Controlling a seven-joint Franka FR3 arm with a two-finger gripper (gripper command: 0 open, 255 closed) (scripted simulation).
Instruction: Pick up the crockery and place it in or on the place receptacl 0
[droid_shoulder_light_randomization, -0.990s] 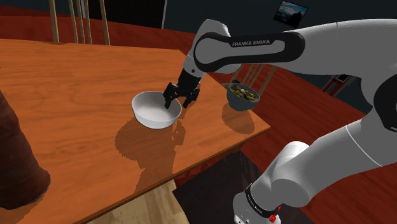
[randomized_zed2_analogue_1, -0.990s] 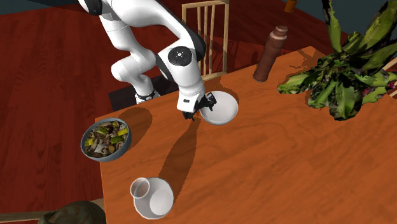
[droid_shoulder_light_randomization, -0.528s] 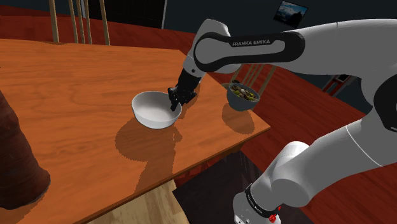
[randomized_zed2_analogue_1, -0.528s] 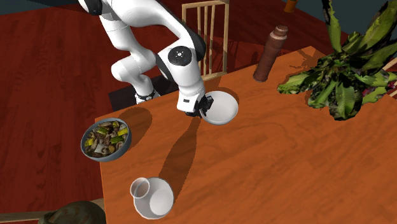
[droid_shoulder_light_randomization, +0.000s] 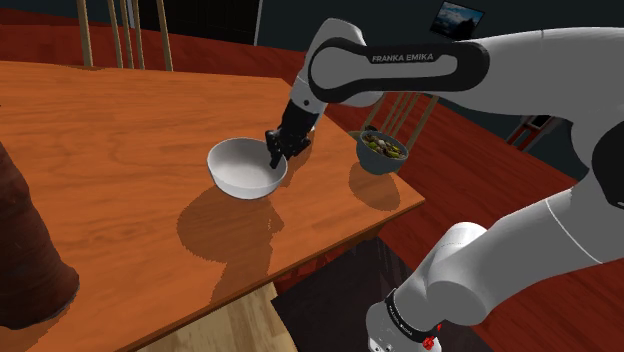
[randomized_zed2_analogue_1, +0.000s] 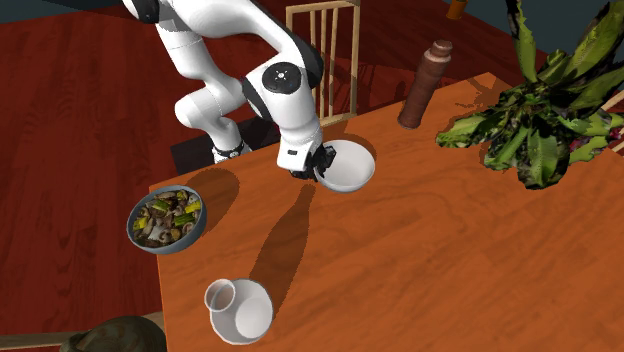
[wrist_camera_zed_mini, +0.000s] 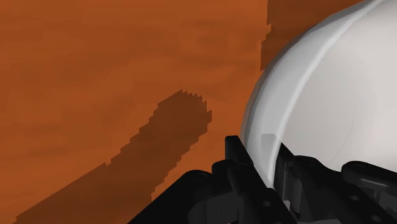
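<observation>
Bright, even simulated light from above. The arm (randomized_zed2_analogue_1: 285, 90) and white bowl (droid_shoulder_light_randomization: 245, 168) cast dark, hard-edged shadows on the table (droid_shoulder_light_randomization: 100, 150); shadow edges look stair-stepped in the wrist view.
</observation>
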